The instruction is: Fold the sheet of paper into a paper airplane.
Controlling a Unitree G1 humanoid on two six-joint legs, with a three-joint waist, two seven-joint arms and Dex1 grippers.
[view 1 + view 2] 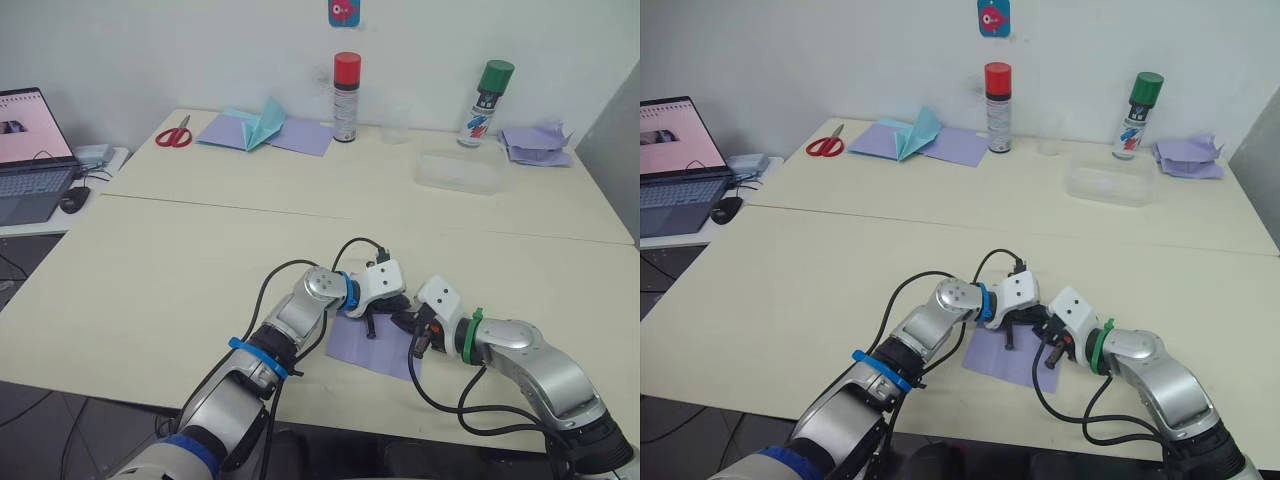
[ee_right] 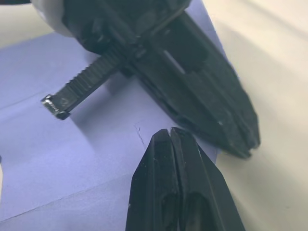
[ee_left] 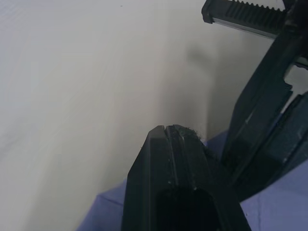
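Two grippers: both low over the paper, tips near each other at the table's near edge.
Left gripper (image 1: 385, 308): fingers pressed together, nothing between them; tips at the paper's far edge.
Right gripper (image 1: 405, 322): fingers likewise closed flat together, empty; tips over the paper's right part.
Paper (image 1: 375, 346): lavender, flat on the table (image 1: 180, 280), under both grippers.
Far side: scissors (image 1: 174, 134), purple sheets with teal piece (image 1: 258, 124), red-capped can (image 1: 346, 97), green-capped can (image 1: 487, 103), clear box (image 1: 460, 172), purple heap (image 1: 536, 143).
Left: laptop (image 1: 30, 150).
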